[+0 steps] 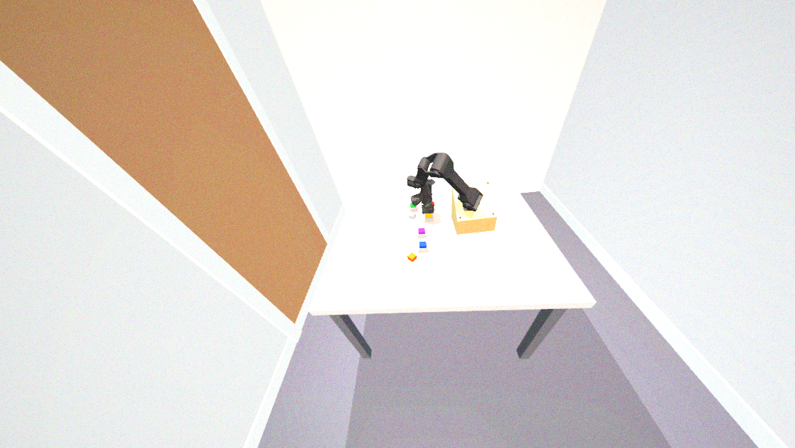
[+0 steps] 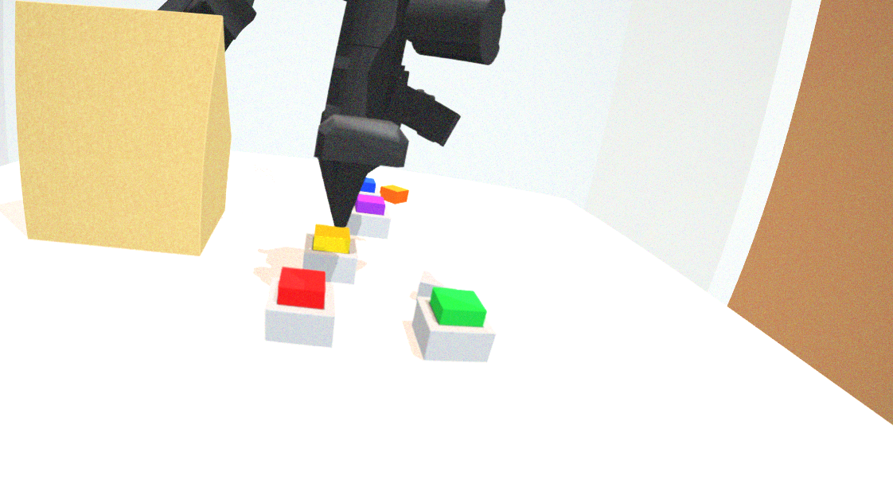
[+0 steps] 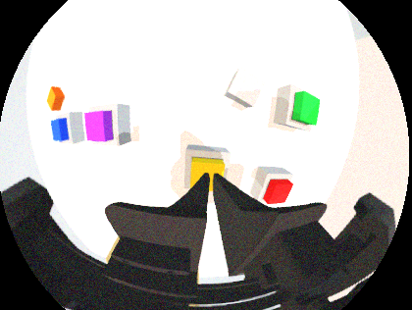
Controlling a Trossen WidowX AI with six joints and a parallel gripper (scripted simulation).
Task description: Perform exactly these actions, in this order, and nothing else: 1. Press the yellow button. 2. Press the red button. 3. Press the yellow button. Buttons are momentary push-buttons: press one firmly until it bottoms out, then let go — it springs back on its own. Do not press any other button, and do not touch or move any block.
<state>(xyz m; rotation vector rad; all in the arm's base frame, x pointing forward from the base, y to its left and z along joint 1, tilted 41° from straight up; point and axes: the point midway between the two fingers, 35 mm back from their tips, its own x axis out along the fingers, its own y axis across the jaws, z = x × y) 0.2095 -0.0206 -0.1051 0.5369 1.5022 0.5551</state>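
The gripper (image 2: 341,224), fingers pinched together and holding nothing, points straight down with its tip on the yellow button (image 2: 331,239), which sits just behind the red button (image 2: 302,287).

Matt dark end effector (image 2: 341,220), smooth white table (image 2: 625,375) (slightly grainy), flat-coloured yellow button (image 2: 331,238)
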